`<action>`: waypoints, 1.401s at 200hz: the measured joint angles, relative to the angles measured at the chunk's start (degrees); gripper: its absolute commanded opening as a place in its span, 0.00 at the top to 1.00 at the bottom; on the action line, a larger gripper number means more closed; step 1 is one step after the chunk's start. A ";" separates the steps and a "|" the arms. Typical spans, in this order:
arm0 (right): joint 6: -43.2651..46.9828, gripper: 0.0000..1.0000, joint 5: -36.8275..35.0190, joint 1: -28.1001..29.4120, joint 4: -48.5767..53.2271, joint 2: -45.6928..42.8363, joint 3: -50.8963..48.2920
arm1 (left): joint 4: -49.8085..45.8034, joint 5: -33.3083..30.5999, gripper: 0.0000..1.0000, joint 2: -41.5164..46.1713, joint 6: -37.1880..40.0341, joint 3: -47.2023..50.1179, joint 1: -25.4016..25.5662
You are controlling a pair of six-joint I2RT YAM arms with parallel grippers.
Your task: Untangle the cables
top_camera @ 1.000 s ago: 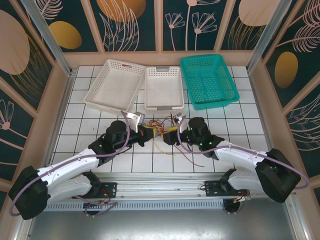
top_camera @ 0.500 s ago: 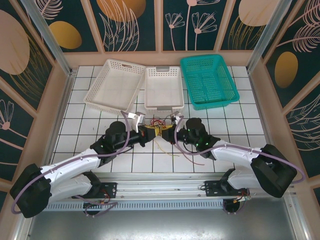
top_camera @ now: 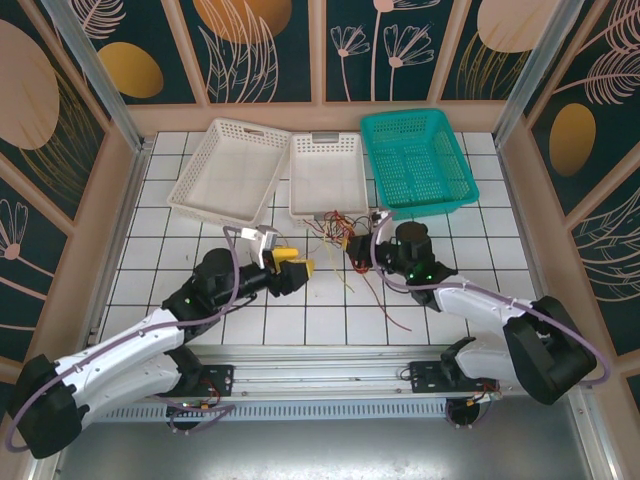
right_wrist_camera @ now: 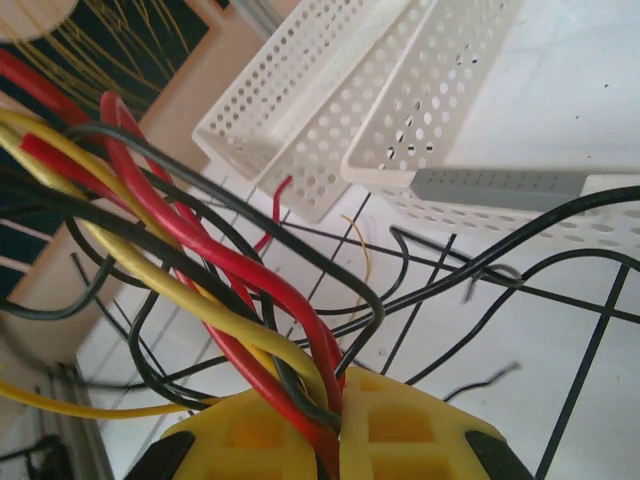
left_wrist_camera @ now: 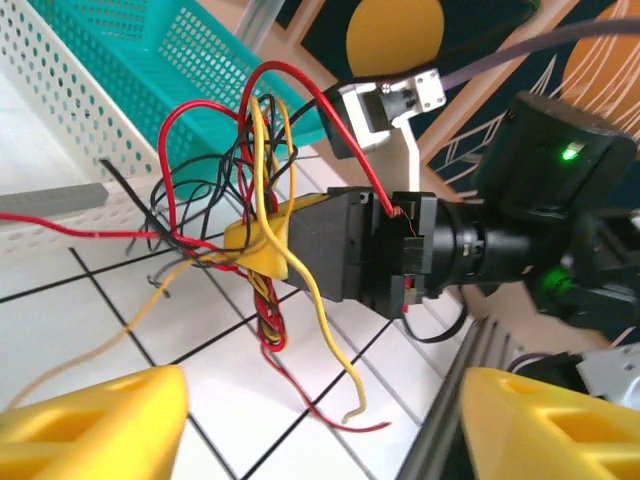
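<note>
The bundle has just changed hands. A second ago both pincers met over the middle of the table with the left one clamped on the wires; now the left gripper (top_camera: 293, 264) has let go and stayed at about the same spot, its yellow fingers (left_wrist_camera: 95, 420) spread wide with nothing between them. The right gripper (top_camera: 352, 243) has closed and, in the overhead view, shifted toward 1 o'clock. It pinches the cables (top_camera: 338, 228) at their knotted core, just short of the near rim of the white tray (top_camera: 327, 190) and at 8 o'clock from the teal basket (top_camera: 417, 160). From the left wrist the red, black and yellow cables (left_wrist_camera: 255, 150) fan upward out of the right gripper (left_wrist_camera: 262, 240), with loose ends drooping toward the tiled table (left_wrist_camera: 230, 400). From the right wrist the same strands (right_wrist_camera: 200, 250) run down into the seam between its two pressed-together fingertips (right_wrist_camera: 400, 430). A few thin tails trail across the tiles toward 5 o'clock. Judging by this, the tangle is not yet separated: the strands still cross in one clump at the grip. With the left pincer free and facing the bundle, it looks ready to pick out a single strand and draw it away, while the right holds the rest as an anchor.
</note>
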State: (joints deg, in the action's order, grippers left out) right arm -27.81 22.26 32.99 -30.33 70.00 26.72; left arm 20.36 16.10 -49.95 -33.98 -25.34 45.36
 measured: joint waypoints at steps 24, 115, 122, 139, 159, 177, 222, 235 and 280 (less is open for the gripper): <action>-4.28 1.00 3.80 -0.66 -0.96 -1.49 0.04 | 4.13 2.05 0.21 0.13 -1.70 3.41 0.00; -20.94 1.00 8.22 -1.07 1.70 -6.86 11.21 | 14.62 8.59 0.19 -5.29 -3.65 6.91 0.00; -22.16 1.00 8.79 -1.44 2.12 -6.84 12.11 | 15.15 8.90 0.18 -5.92 -3.58 6.86 0.02; -25.00 1.00 9.64 -2.34 2.75 -6.38 14.03 | 16.52 9.25 0.17 -7.74 -2.99 6.54 0.39; -28.13 1.00 10.99 -2.69 2.71 -4.46 16.26 | 17.40 9.18 0.16 -10.16 -1.84 5.33 1.66; -30.42 1.00 12.35 -2.62 2.51 -2.84 17.14 | 17.92 8.94 0.15 -12.31 -0.70 3.89 2.97; -33.68 1.00 13.57 -1.36 2.21 -0.42 17.29 | 20.20 7.10 0.12 -16.13 1.14 0.96 3.89; -34.34 1.00 13.88 -0.61 1.81 -0.26 17.29 | 20.52 6.36 0.12 -17.38 1.51 -0.09 3.89; -35.89 1.00 14.29 0.83 0.11 -0.07 19.06 | 21.53 5.70 0.18 -20.61 2.45 -2.34 3.89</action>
State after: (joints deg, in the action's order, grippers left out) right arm -63.70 36.56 33.82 -30.22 69.93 45.78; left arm 41.89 21.80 -70.57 -31.53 -27.68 49.25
